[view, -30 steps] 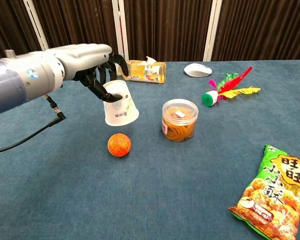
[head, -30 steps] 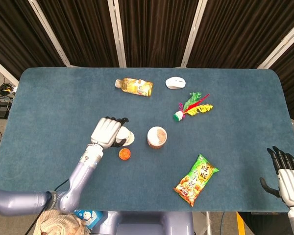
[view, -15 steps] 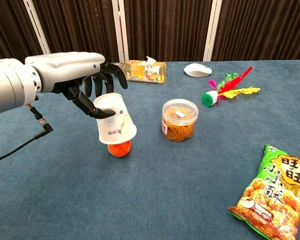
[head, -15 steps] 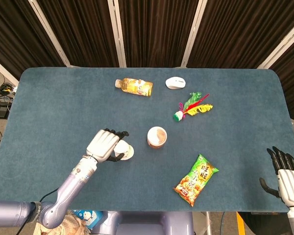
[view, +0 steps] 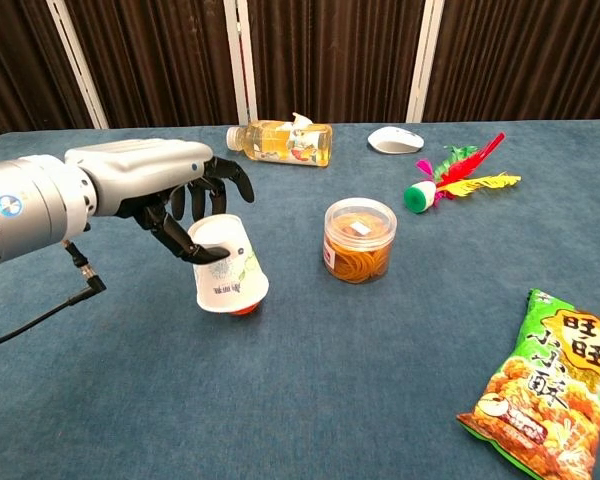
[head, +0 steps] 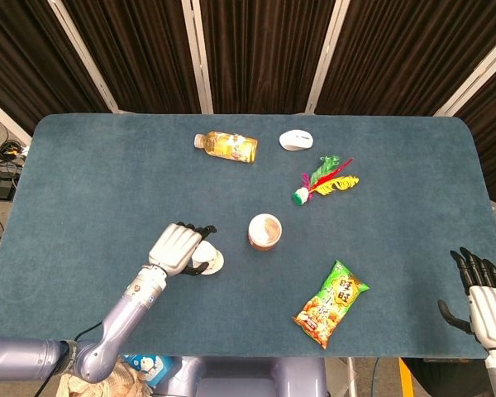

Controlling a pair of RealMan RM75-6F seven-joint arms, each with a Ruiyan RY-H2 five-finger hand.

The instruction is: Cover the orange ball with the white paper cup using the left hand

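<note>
The white paper cup [view: 227, 265] is upside down over the orange ball [view: 244, 308], tilted slightly, with only a sliver of the ball showing under its rim. My left hand [view: 185, 205] grips the cup near its upturned base from the left. In the head view the left hand [head: 176, 246] hides only part of the cup [head: 208, 261], and the ball is hidden there. My right hand [head: 478, 299] hovers over the table's near right corner, fingers spread and holding nothing.
A clear jar of rubber bands [view: 359, 240] stands just right of the cup. A snack bag [view: 537, 379] lies at the near right. A juice bottle [view: 280, 142], a white mouse [view: 395, 140] and a feather shuttlecock [view: 457, 178] lie further back.
The left hand has brought the cup down and toward me over the ball. The ball, fully visible a second ago, is now almost entirely covered. The right hand has not moved.
</note>
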